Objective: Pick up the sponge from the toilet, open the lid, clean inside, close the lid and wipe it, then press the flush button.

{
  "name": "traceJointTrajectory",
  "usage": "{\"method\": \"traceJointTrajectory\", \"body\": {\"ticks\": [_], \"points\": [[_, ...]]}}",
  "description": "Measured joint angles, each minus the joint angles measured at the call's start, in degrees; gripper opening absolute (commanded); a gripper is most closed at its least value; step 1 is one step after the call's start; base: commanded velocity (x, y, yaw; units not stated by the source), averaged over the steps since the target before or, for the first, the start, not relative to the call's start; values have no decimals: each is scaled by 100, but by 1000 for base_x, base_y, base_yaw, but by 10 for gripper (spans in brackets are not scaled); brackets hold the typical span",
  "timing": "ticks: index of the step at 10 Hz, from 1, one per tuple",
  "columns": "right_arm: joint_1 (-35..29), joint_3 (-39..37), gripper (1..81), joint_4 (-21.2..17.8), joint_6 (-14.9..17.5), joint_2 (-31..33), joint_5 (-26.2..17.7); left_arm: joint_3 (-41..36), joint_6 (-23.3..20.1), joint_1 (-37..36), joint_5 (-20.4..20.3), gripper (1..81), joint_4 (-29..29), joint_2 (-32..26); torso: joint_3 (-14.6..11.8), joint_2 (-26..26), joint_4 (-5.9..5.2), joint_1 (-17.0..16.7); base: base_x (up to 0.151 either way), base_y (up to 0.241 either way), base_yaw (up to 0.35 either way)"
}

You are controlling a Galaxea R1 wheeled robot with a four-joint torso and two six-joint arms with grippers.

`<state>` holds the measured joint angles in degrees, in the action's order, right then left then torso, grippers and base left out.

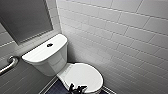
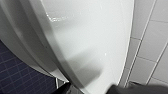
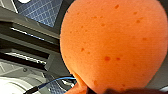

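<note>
The white toilet (image 1: 50, 57) stands in the corner with its lid (image 1: 83, 75) down. The dark flush button (image 1: 49, 45) sits in the middle of the tank top. My left gripper (image 1: 77, 88) is at the lid's front edge. In the left wrist view it (image 2: 91, 88) is open, with one dark finger (image 2: 65, 88) under the rim side and the other over the lid (image 2: 95, 37). The orange sponge (image 3: 110, 45) looms large in the right wrist view, and my right gripper (image 3: 125, 91) is shut on it.
White tiled wall (image 1: 125, 37) runs close along the toilet's right side. A metal grab bar (image 1: 10, 63) is fixed to the wall at the left. Dark blue floor tiles (image 1: 56, 88) lie beside the bowl. A grey panel (image 1: 25, 17) hangs above the tank.
</note>
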<state>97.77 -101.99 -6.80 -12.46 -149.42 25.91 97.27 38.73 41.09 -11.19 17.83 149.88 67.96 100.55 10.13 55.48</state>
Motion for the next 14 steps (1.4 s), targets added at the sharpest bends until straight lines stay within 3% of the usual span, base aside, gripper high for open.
{"method": "traceJointTrajectory", "body": {"ticks": [3,8,11,14], "points": [[0,0,10,-5,0,-13,17,-234,617,2,-217,811,0,-178,0,0,0,0,0,0,0],[-2,-2,10,-6,-27,-46,61,-1187,942,-35,-947,811,5,-796,-17,0,0,0,0,0,0],[0,-13,10,-6,-24,-50,61,-1389,1141,-116,-1456,811,18,-1019,-242,2,0,0,0,0,0],[18,-18,10,-9,-27,-66,55,-1532,1563,-183,-1653,811,13,-1182,-260,5,0,0,0,0,0]]}}
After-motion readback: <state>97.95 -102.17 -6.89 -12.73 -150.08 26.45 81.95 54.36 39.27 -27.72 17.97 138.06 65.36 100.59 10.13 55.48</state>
